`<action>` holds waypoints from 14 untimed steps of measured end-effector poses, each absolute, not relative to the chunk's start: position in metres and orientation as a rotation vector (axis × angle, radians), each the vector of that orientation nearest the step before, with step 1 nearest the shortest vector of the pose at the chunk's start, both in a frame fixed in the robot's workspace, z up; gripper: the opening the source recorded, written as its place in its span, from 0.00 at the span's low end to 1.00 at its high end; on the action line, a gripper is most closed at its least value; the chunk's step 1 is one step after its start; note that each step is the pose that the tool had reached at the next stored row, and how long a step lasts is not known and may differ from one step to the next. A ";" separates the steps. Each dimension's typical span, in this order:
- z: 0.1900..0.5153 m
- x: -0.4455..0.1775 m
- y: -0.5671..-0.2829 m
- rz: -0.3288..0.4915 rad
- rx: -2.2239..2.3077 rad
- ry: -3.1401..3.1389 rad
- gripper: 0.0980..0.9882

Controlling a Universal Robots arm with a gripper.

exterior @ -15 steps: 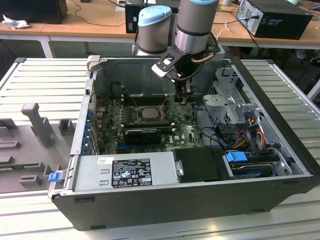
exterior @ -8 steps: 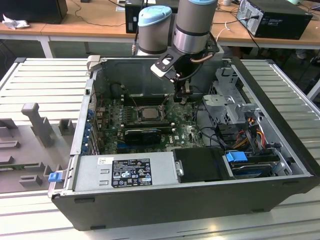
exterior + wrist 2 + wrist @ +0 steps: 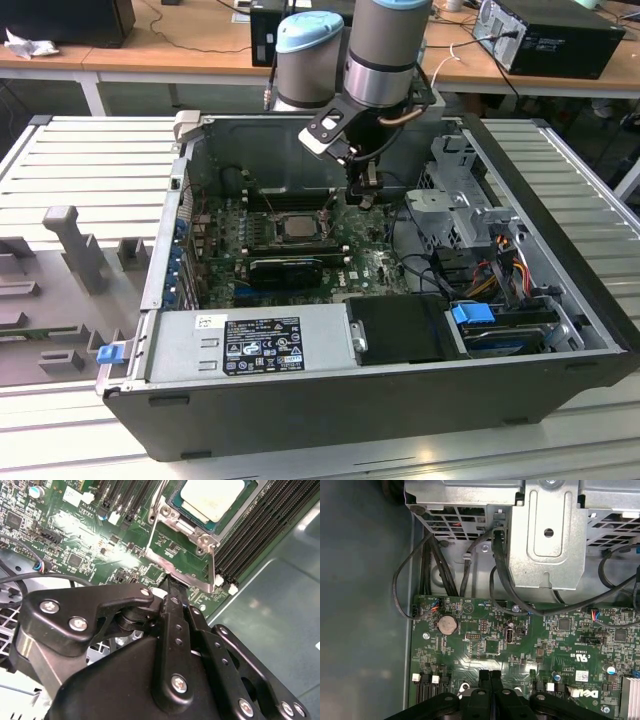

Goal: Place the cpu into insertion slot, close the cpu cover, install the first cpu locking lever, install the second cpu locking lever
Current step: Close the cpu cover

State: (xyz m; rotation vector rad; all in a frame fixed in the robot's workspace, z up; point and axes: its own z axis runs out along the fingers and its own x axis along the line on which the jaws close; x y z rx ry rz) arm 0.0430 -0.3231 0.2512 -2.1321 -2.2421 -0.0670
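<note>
The cpu [image 3: 212,497], a pale silver square chip, lies in the insertion slot [image 3: 175,504] on the green motherboard [image 3: 90,545]. In the exterior view the cpu [image 3: 297,226] sits mid-board inside the open case. The cpu cover [image 3: 165,562], a thin silvery frame with a square cutout, stands open beside the slot on the side toward my gripper. My gripper [image 3: 170,592] is shut, with nothing between its fingers, and its tips are at the cover's outer edge. The exterior view shows the gripper [image 3: 362,195] low over the board, to the view's right of the cpu. In the first wrist view the fingertips [image 3: 485,677] are pressed together.
Black memory slots [image 3: 250,535] run along the far side of the socket. A metal drive cage [image 3: 547,535] with black cables [image 3: 500,580] stands beyond the board edge. The power supply [image 3: 250,345] fills the case's near side. The case wall [image 3: 280,610] rises close by.
</note>
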 end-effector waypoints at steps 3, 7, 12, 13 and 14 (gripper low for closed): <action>0.251 0.042 -0.323 -0.067 -2.132 -2.242 0.01; 0.251 0.041 -0.323 -0.067 -2.132 -2.242 0.01; 0.251 0.038 -0.323 -0.067 -2.132 -2.242 0.01; 0.251 0.038 -0.323 -0.067 -2.132 -2.242 0.01; 0.251 0.037 -0.323 -0.067 -2.132 -2.242 0.01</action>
